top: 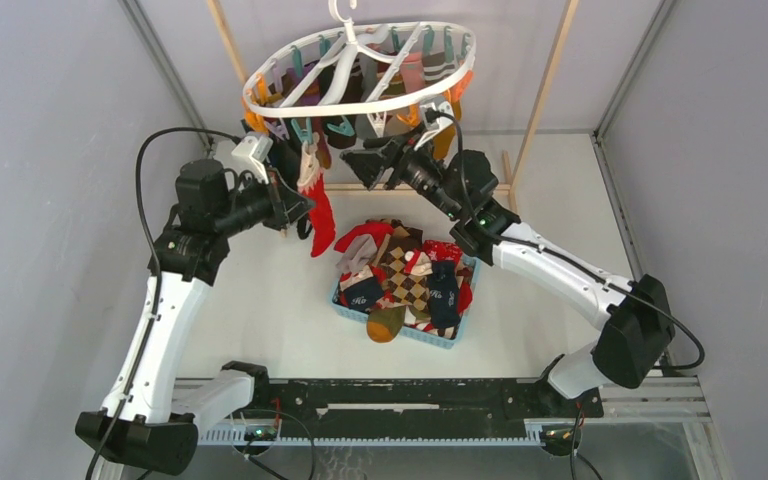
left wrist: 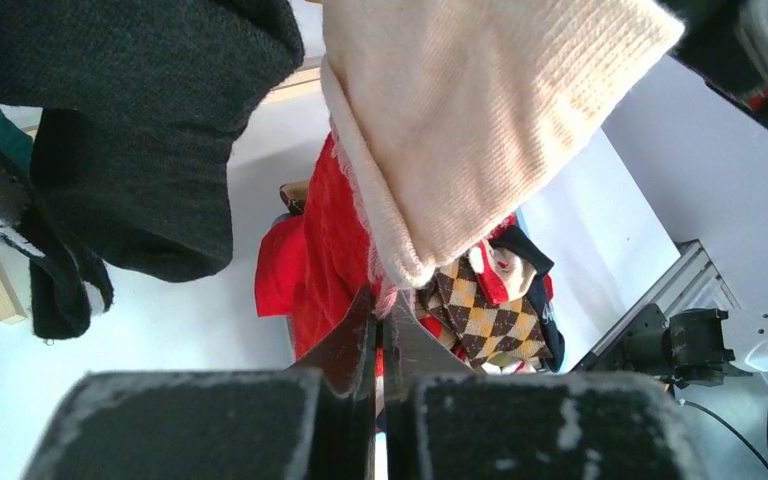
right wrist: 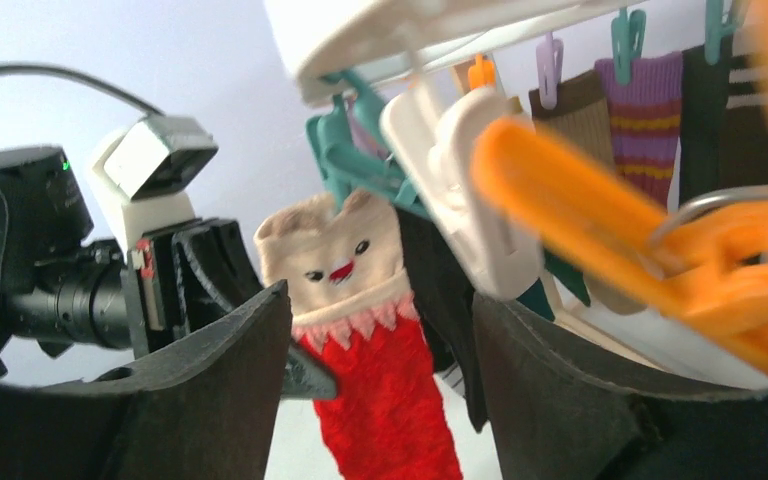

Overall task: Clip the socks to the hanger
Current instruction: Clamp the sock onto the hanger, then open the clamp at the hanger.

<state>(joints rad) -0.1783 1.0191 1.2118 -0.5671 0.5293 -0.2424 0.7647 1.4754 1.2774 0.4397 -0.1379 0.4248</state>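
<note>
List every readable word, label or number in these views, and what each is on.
White lettering on the left navy sock in the blue basket: too small to read.
White lettering on the right navy sock: too small to read.
Hanging cream-and-red sock: a drawn face only, no letters.
Nothing else carries legible text in any view.

A light-blue rectangular plastic basket (top: 428,340), heaped with assorted fabric socks (top: 410,275), is set near the middle of the flat white worktop (top: 260,300), and a light wooden rail (top: 343,186) is laid near its far edge.
</note>
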